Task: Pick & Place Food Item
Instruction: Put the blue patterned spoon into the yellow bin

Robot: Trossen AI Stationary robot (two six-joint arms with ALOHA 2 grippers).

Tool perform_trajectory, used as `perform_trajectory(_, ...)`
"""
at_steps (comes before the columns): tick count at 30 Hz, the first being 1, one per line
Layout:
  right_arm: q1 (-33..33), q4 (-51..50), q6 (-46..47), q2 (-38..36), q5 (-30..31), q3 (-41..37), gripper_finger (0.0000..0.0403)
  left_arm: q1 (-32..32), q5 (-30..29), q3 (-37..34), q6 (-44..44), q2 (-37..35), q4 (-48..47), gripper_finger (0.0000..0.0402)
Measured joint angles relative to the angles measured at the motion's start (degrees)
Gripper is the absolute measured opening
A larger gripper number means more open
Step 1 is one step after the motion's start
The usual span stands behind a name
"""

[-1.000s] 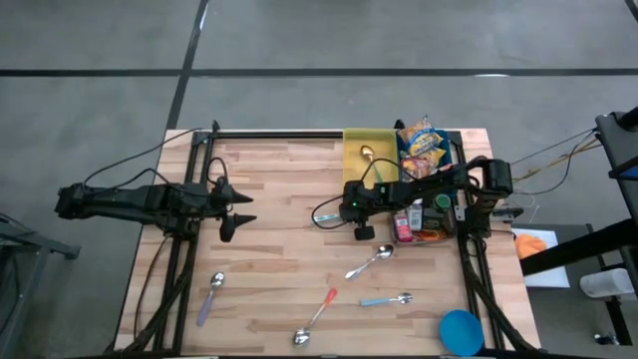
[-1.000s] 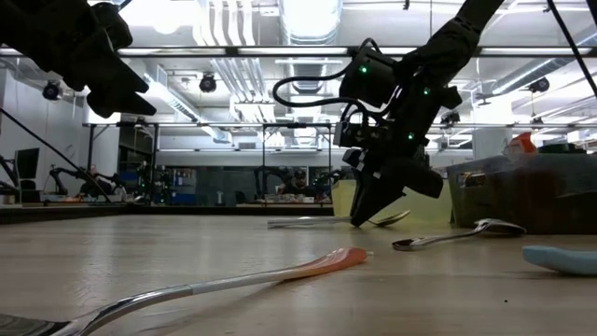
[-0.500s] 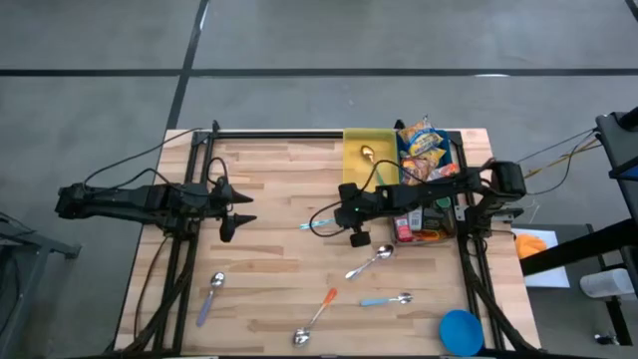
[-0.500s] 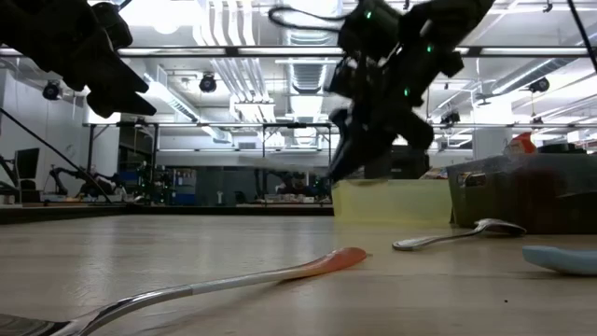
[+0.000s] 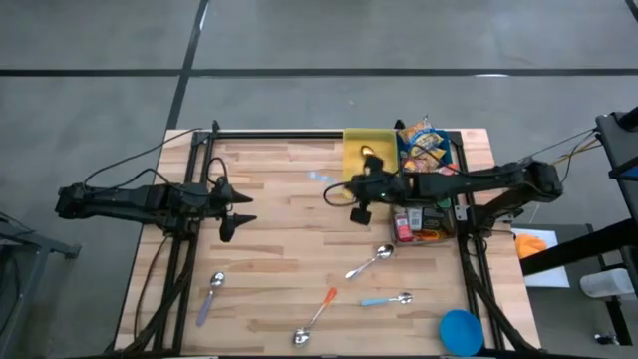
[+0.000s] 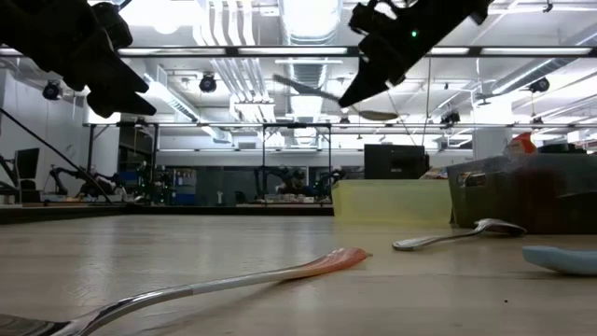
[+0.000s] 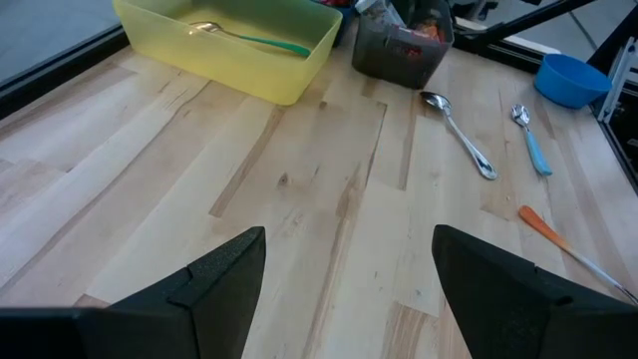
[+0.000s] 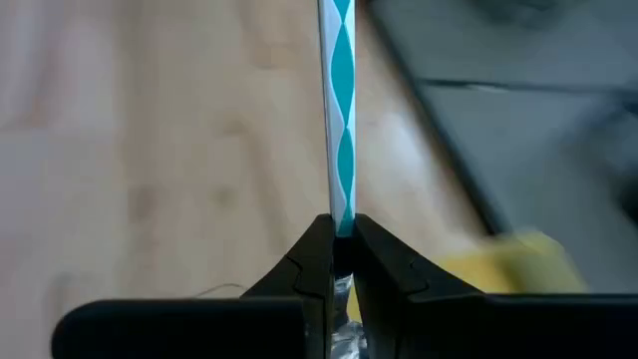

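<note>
One spoon is in the air, and the risk is that it slips or swings before it is over the yellow bin. In the high view the right gripper (image 5: pixel 357 189) sits at the near edge of the yellow bin (image 5: pixel 382 140) at the far right of the table, carrying a teal-handled spoon (image 5: pixel 321 177) whose handle sticks out to the left. Only a thin stretch of the spoon looks pinched, so it could pivot or drop short onto the table (image 5: pixel 279 249). The left gripper (image 5: pixel 231 207) waits over the left side, fingers spread and empty.

The low view shows the right gripper (image 6: pixel 359 89) high above the wood with the spoon (image 6: pixel 312 91) slanting out of it, well clear of the bin (image 6: pixel 392 201).

In the left wrist view the two fingers (image 7: pixel 224 274) stand wide apart on nothing.

The right wrist view shows the fingers (image 8: pixel 317 261) clenched tight on the teal-and-white handle (image 8: pixel 337 120).
</note>
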Motion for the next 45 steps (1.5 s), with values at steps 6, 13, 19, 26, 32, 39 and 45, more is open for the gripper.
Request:
perform_trajectory(6, -2.3, -1.8, 13.8, -3.3, 11.1, -1.7, 0.0022, 0.0, 0.0, 0.0, 0.0, 0.0, 0.0, 0.029)
perform_trajectory(13, -9.0, -2.0, 38.7, -0.9, 13.7, -2.4, 0.0022, 0.0, 0.0, 0.0, 0.0, 0.0, 0.0, 0.029)
perform_trajectory(19, -14.7, -1.9, 46.1, 4.5, 10.0, -2.4, 0.0022, 0.0, 0.0, 0.0, 0.0, 0.0, 0.0, 0.029)
perform_trajectory(26, -18.2, -1.6, 51.5, 11.3, 3.2, -2.4, 0.0022, 0.0, 0.0, 0.0, 0.0, 0.0, 0.0, 0.029)
perform_trajectory(32, -19.4, -1.6, 53.8, 14.8, 0.2, -2.4, 0.0022, 0.0, 0.0, 0.0, 0.0, 0.0, 0.0, 0.029)
perform_trajectory(39, -19.7, -1.6, 53.8, 16.9, -1.6, -2.4, 0.0022, 0.0, 0.0, 0.0, 0.0, 0.0, 0.0, 0.029)
perform_trajectory(45, -19.7, -1.4, 53.8, 17.7, -1.9, -2.4, 0.0022, 0.0, 0.0, 0.0, 0.0, 0.0, 0.0, 0.029)
